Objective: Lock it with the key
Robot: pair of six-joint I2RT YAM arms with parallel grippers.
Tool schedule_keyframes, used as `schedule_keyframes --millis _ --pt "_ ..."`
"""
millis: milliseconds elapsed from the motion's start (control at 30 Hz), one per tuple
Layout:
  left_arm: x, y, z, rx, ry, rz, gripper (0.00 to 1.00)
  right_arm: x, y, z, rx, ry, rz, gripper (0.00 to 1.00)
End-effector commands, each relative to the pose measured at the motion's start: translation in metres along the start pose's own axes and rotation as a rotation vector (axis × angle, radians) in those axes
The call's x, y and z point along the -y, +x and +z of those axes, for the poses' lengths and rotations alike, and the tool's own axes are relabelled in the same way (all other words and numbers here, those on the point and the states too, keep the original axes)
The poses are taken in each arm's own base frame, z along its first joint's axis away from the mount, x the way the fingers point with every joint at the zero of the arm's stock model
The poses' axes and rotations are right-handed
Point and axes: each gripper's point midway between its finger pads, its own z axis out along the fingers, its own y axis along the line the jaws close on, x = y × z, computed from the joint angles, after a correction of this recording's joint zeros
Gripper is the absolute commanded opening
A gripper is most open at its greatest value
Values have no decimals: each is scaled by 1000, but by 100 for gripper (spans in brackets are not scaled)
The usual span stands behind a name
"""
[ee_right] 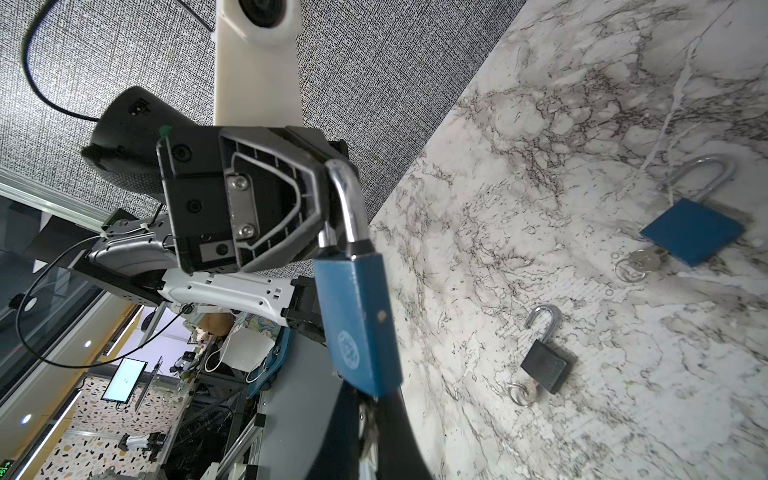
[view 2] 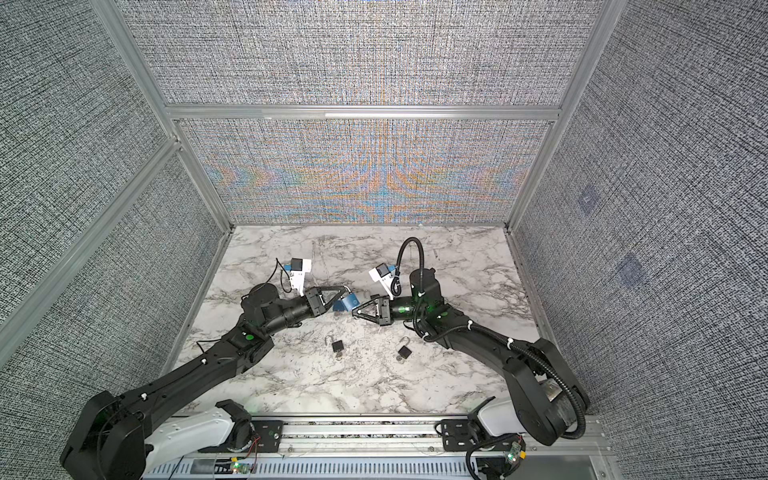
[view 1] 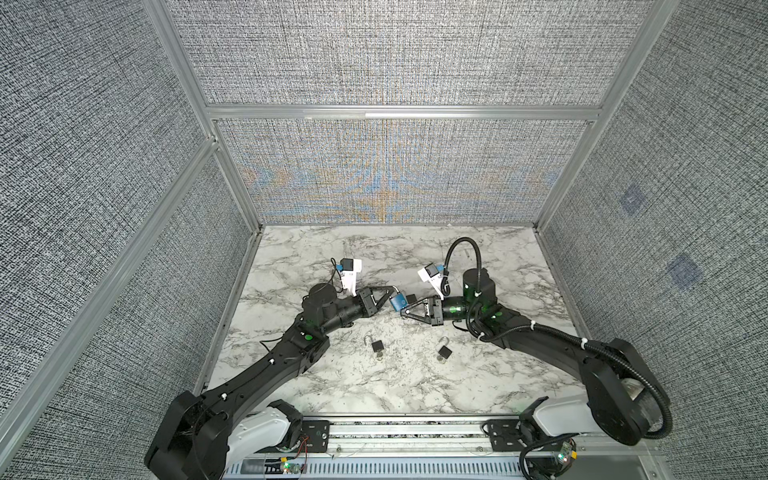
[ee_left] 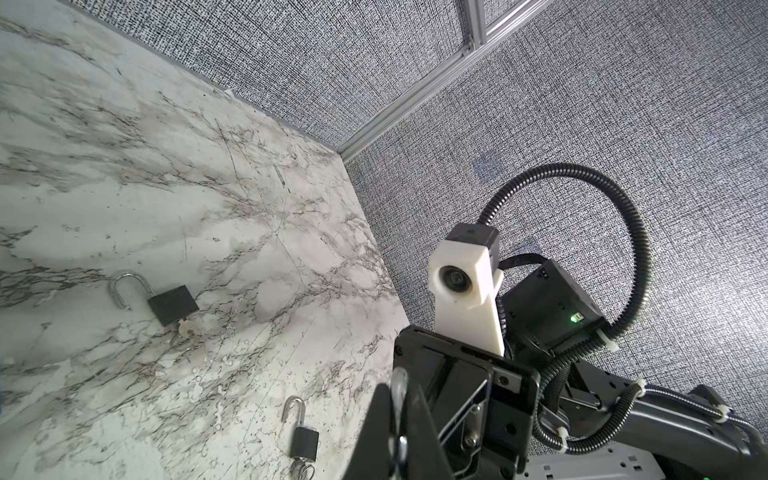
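Note:
A blue padlock hangs in the air between my two grippers over the middle of the marble table. My left gripper is shut on its silver shackle. My right gripper comes from the other side and is shut on the key sticking out of the bottom of the lock body. Both shackle legs reach the body's top; I cannot tell whether it is latched. In both top views the key is hidden by the fingers.
Two black padlocks with open shackles and keys lie in front of the grippers. A second blue padlock, open, with a key and ring, lies on the table below my left gripper's fingers. Fabric walls enclose three sides.

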Motion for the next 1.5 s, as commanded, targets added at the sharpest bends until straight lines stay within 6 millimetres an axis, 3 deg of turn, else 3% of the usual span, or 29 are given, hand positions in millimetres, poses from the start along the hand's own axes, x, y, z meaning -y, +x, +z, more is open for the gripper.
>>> schedule_keyframes --millis 0,700,1000,1133,1267,1467 --pt "8 -10 -2 49 28 18 0 -8 -7 1 18 -27 -39 0" --pt "19 -38 -15 173 56 79 0 -1 7 0 24 -54 12 0" --pt "12 -38 -18 167 16 90 0 4 9 -8 42 0 9 0" --pt "0 -30 -9 99 -27 85 0 21 2 -26 78 158 3 0" --pt "-11 -18 4 16 -43 82 0 34 -7 -57 115 345 -20 0" --pt "-23 -2 34 -97 -55 96 0 26 -26 -110 259 473 -70 0"
